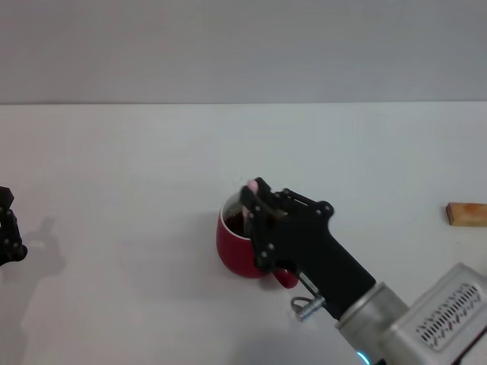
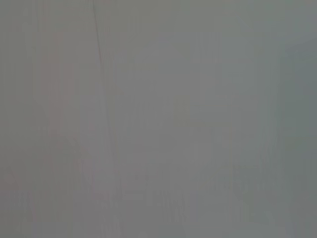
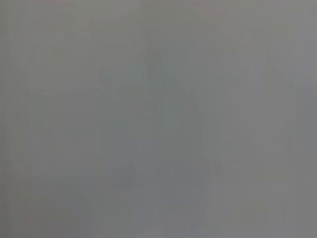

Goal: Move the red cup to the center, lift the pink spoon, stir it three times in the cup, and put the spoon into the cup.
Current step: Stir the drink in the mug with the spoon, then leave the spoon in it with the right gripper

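The red cup [image 1: 234, 247] stands on the white table [image 1: 137, 152] near the middle, its handle toward the front right. My right gripper [image 1: 254, 207] hangs right over the cup's mouth and covers most of it. A small pale-pink end of the pink spoon [image 1: 249, 185] sticks out at the fingertips, so the gripper looks shut on the spoon, whose lower part is hidden in the cup. My left gripper [image 1: 7, 228] is parked at the table's far left edge. Both wrist views show only plain grey.
A tan wooden block [image 1: 466, 214] lies at the right edge of the table. The right arm's silver wrist [image 1: 426, 319] fills the front right corner. The table's far edge meets a grey wall.
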Controlling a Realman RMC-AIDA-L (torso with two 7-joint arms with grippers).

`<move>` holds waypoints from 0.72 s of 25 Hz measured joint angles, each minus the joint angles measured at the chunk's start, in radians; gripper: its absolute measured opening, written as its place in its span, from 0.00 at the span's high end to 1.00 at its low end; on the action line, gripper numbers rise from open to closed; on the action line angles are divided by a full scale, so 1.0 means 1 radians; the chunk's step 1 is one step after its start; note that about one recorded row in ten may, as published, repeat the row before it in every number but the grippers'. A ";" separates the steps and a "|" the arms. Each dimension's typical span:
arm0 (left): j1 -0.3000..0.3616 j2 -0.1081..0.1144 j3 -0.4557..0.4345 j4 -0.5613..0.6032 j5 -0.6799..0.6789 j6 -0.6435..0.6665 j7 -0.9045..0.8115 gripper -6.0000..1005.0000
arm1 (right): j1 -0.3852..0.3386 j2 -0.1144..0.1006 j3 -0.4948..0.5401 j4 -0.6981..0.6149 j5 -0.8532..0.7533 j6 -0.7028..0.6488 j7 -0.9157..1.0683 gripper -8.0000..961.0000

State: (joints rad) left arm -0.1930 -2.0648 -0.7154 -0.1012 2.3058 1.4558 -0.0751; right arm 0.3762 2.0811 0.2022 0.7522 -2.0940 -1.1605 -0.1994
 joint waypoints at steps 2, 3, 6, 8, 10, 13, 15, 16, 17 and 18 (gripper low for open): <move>-0.001 0.000 0.000 0.000 0.001 0.000 0.000 1.00 | 0.020 0.001 0.000 -0.001 0.000 0.014 0.000 0.92; -0.001 0.000 -0.001 0.000 0.001 0.000 0.000 1.00 | 0.028 0.001 0.002 -0.003 0.000 0.020 0.000 0.92; 0.000 0.000 -0.001 0.000 0.001 0.000 0.000 1.00 | 0.051 0.002 0.009 -0.014 0.000 0.032 0.000 0.92; 0.000 0.000 -0.001 0.000 0.001 0.000 0.000 1.00 | 0.063 0.003 0.015 -0.024 0.003 0.034 0.001 0.93; 0.001 0.000 0.000 0.000 0.001 0.000 0.000 1.00 | 0.069 0.003 0.027 -0.033 0.005 0.041 0.001 0.93; 0.002 0.000 0.001 0.000 0.002 0.000 0.000 1.00 | 0.072 0.003 0.044 -0.048 0.006 0.052 0.002 0.93; 0.004 -0.001 0.003 -0.001 0.002 0.001 0.000 1.00 | 0.072 0.003 0.051 -0.056 0.007 0.055 0.002 0.93; 0.004 -0.001 0.003 -0.001 0.003 0.002 0.000 1.00 | 0.068 0.002 0.056 -0.061 0.008 0.056 0.002 0.93; 0.004 -0.001 0.003 -0.001 0.003 0.002 0.000 1.00 | 0.064 0.002 0.058 -0.063 0.009 0.056 0.002 0.93; 0.005 -0.001 0.004 -0.002 0.004 0.003 0.000 1.00 | 0.064 0.002 0.058 -0.063 0.009 0.056 0.002 0.93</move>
State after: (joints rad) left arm -0.1878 -2.0658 -0.7113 -0.1027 2.3095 1.4590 -0.0751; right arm 0.4407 2.0832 0.2604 0.6897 -2.0854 -1.1044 -0.1971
